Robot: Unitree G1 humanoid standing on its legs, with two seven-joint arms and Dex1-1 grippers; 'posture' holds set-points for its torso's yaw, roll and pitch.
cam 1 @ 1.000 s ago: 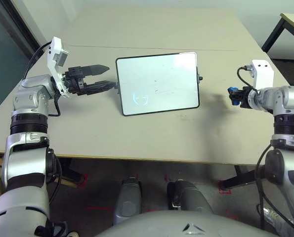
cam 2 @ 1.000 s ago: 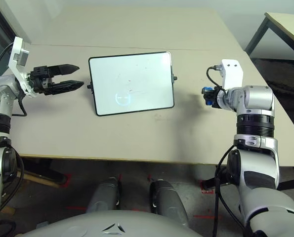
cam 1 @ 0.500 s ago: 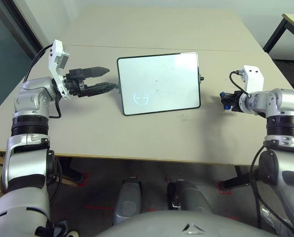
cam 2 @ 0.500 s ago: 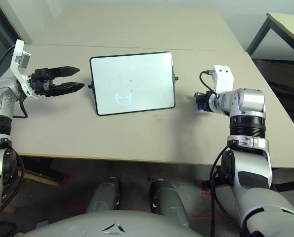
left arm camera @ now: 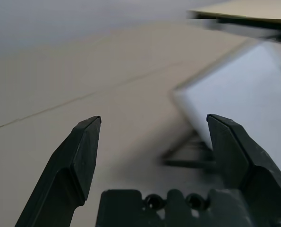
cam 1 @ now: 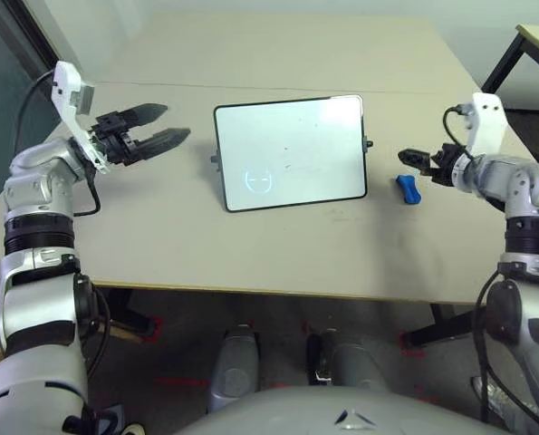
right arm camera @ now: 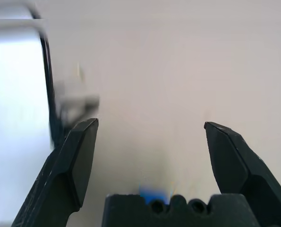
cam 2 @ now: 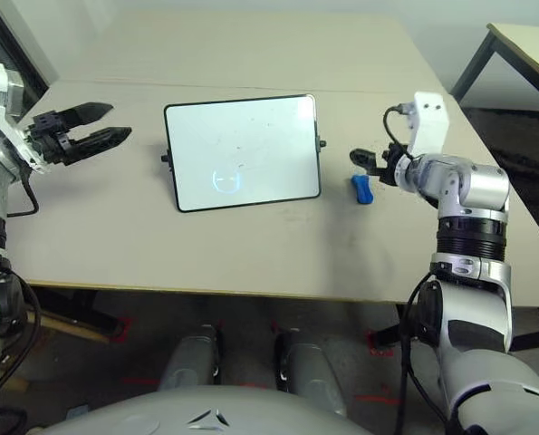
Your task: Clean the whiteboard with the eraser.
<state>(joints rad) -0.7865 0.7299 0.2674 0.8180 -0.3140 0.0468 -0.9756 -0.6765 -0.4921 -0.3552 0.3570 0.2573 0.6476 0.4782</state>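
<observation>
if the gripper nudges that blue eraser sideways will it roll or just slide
The eraser probably slides rather than rolls: it looks like an oblong block lying flat on the table. Being so small beside the whiteboard, it is likely light and may skitter or spin.

right gripper fingers have spread, dropping the eraser onto the table.

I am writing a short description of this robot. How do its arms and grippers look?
Both arms are silver with black ribbed joint bands. Each wrist carries a white camera block and a looping black cable. The left gripper and right gripper each have two black, pointed fingers.
</observation>
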